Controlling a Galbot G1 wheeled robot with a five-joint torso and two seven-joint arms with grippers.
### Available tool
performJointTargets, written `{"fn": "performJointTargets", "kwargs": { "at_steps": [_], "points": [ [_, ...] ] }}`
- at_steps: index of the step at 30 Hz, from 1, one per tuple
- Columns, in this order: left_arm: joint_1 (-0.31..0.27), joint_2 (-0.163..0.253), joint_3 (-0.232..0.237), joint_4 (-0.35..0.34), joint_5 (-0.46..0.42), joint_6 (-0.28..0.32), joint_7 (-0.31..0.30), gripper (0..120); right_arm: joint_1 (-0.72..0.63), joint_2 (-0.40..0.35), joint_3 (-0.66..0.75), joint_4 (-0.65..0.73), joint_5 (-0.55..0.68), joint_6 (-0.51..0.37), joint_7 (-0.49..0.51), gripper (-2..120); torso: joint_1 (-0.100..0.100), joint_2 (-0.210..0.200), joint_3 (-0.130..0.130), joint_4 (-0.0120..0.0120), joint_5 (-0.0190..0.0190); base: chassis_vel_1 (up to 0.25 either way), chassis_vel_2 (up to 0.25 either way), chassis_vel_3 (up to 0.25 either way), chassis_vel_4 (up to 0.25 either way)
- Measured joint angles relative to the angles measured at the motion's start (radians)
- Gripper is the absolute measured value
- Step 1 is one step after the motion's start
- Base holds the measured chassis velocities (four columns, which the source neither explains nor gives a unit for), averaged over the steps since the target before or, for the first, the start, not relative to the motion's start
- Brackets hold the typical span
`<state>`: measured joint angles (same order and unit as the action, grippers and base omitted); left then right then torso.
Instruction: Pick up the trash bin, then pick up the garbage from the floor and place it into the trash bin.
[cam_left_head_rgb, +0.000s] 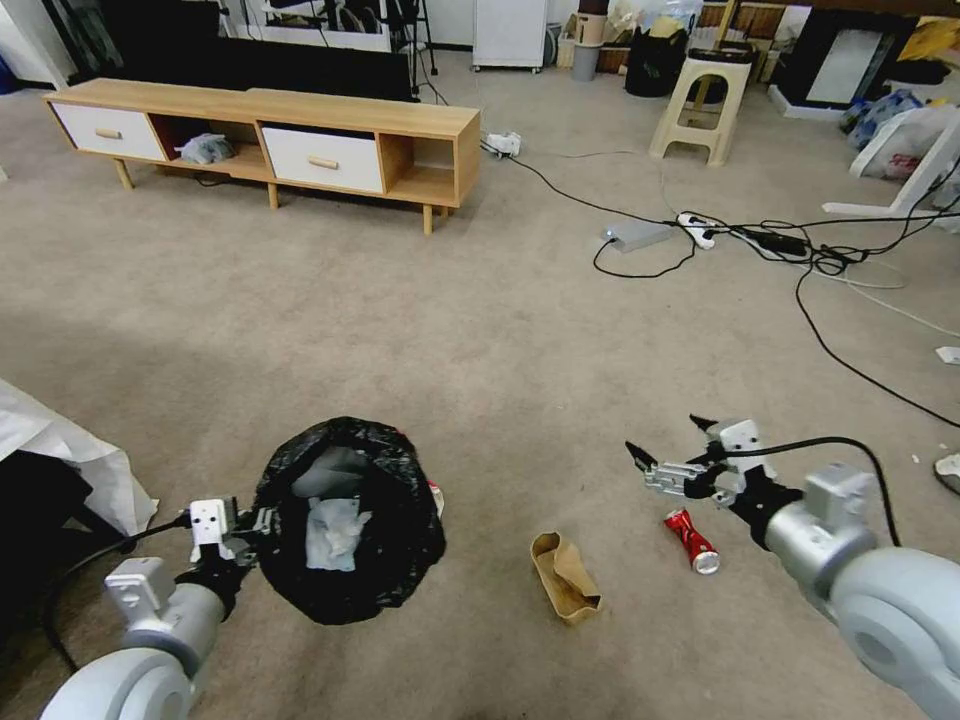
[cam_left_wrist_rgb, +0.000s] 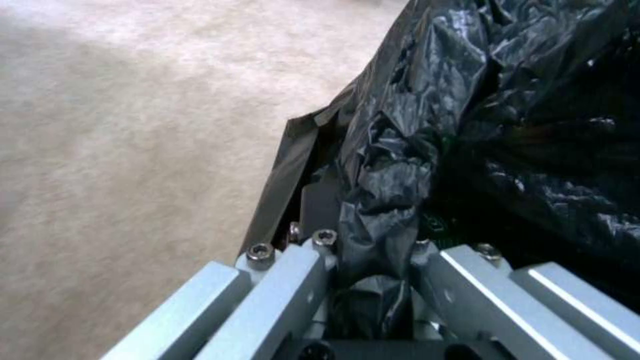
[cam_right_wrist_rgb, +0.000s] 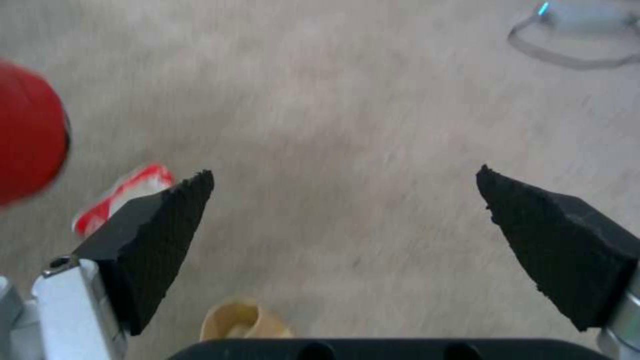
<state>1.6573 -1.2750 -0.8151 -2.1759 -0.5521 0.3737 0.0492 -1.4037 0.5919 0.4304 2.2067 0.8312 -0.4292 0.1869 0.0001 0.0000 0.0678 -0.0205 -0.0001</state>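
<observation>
With the left pincer (cam_left_head_rgb: 262, 520) clamped on the rim of the bag-lined trash bin (cam_left_head_rgb: 345, 520), tissues already inside, the right pincer (cam_left_head_rgb: 672, 444) hangs wide open and empty above the crushed red can (cam_left_head_rgb: 691, 541), the crumpled brown paper box (cam_left_head_rgb: 564, 576) just left of the can.

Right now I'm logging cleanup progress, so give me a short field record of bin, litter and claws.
trash bin: held by its bag-lined rim, white tissue inside
left claw: shut on the bin's rim
right claw: open, empty, above the carpet
red can: crushed, on the carpet below the right arm
brown paper box: crumpled, on the carpet between bin and can
</observation>
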Motion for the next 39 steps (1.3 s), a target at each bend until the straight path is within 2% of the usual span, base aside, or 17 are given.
{"fn": "performJointTargets", "kwargs": {
  "at_steps": [1, 3, 6, 7, 9, 12, 19, 28, 39],
  "points": [
    [0.000, 0.000, 0.000, 0.000, 0.000, 0.000, 0.000, 1, 0.000, 0.000, 0.000, 0.000, 0.000, 0.000, 0.000, 100, 0.000, 0.000, 0.000, 0.0000, 0.0000, 0.000, 0.000, 0.000, 0.000],
    [0.000, -0.018, -0.004, 0.009, 0.007, -0.009, -0.006, 1, 0.100, -0.007, -0.132, -0.051, 0.027, -0.008, 0.034, 100, 0.000, 0.000, 0.000, -0.0001, 0.0001, 0.000, 0.000, 0.000, 0.000],
    [0.000, -0.029, -0.006, 0.013, 0.011, -0.012, -0.008, 1, 0.159, -0.001, -0.200, -0.079, 0.049, -0.014, 0.058, 100, 0.000, 0.000, 0.000, -0.0001, 0.0004, 0.000, 0.000, 0.000, 0.000],
    [0.001, -0.042, -0.010, 0.020, 0.020, -0.018, -0.010, 1, 0.236, 0.013, -0.289, -0.113, 0.084, -0.022, 0.089, 100, 0.000, 0.000, 0.000, -0.0001, -0.0001, 0.000, 0.000, 0.000, 0.000],
    [0.006, -0.051, -0.014, 0.025, 0.024, -0.024, -0.010, 1, 0.294, 0.029, -0.364, -0.148, 0.105, -0.030, 0.111, 100, 0.000, 0.000, 0.000, 0.0000, 0.0002, 0.000, 0.000, 0.000, 0.000],
    [0.009, -0.056, -0.017, 0.027, 0.024, -0.025, -0.010, 1, 0.316, 0.037, -0.400, -0.165, 0.110, -0.036, 0.122, 100, 0.000, 0.000, 0.000, 0.0000, -0.0001, 0.000, 0.000, 0.000, 0.000],
    [0.012, -0.078, -0.021, 0.042, 0.037, -0.037, 0.001, 1, 0.416, 0.102, -0.582, -0.259, 0.134, -0.059, 0.173, 100, 0.000, 0.000, 0.000, -0.0003, 0.0001, 0.000, 0.000, 0.000, 0.000],
    [0.016, -0.093, -0.011, 0.042, 0.051, -0.039, 0.008, 1, 0.480, 0.125, -0.663, -0.299, 0.202, -0.096, 0.235, 100, 0.000, 0.000, 0.000, -0.0001, 0.0001, 0.000, 0.000, 0.000, 0.000],
    [0.016, -0.095, 0.006, 0.048, 0.059, -0.043, 0.017, 1, 0.480, 0.132, -0.663, -0.315, 0.314, -0.137, 0.309, 100, 0.000, 0.000, 0.000, -0.0003, 0.0000, 0.000, 0.000, 0.000, 0.000]
  ]
}}
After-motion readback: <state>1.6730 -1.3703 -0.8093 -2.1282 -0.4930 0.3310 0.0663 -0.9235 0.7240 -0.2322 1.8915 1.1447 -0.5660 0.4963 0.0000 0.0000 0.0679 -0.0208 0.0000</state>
